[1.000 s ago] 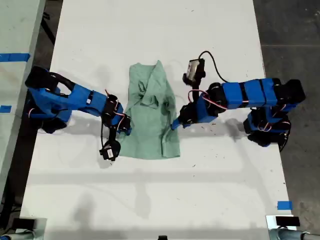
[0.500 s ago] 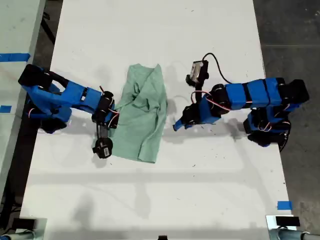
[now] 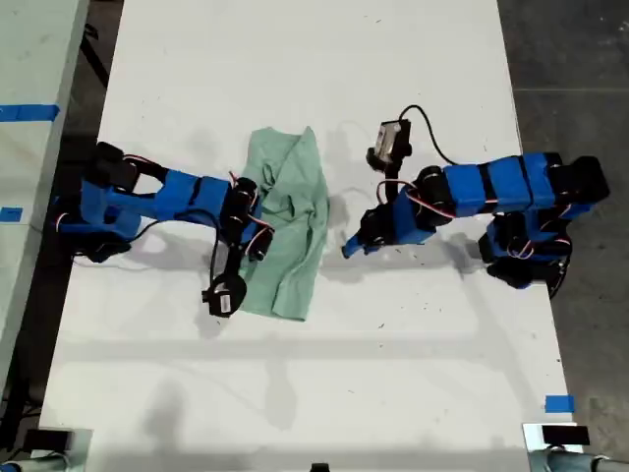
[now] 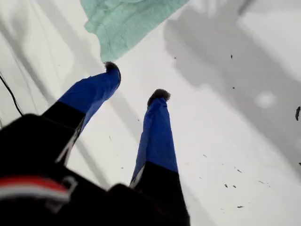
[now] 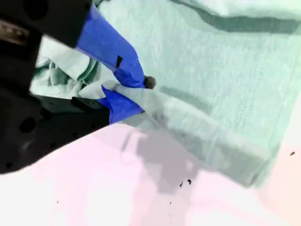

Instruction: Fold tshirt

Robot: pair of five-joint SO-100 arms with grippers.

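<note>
The tshirt (image 3: 288,234) lies bunched and partly folded on the white bench (image 3: 295,393), near the middle of it and a bit toward the exterior view's left. It is a long, crumpled green strip.

The second gripper (image 5: 136,94) is at the tshirt's edge that faces the exterior view's left. Its blue jaws are pressed onto a fold of the green cloth and pinch it. In the exterior view this gripper (image 3: 257,238) sits right on the cloth.

The first gripper (image 4: 136,82) is over the bare bench, just beside the tshirt's other long edge. Its two blue jaws are spread apart and hold nothing. One jaw tip is close to a corner of the cloth (image 4: 127,23). In the exterior view this gripper (image 3: 350,246) is near the tshirt but apart from it.
</note>
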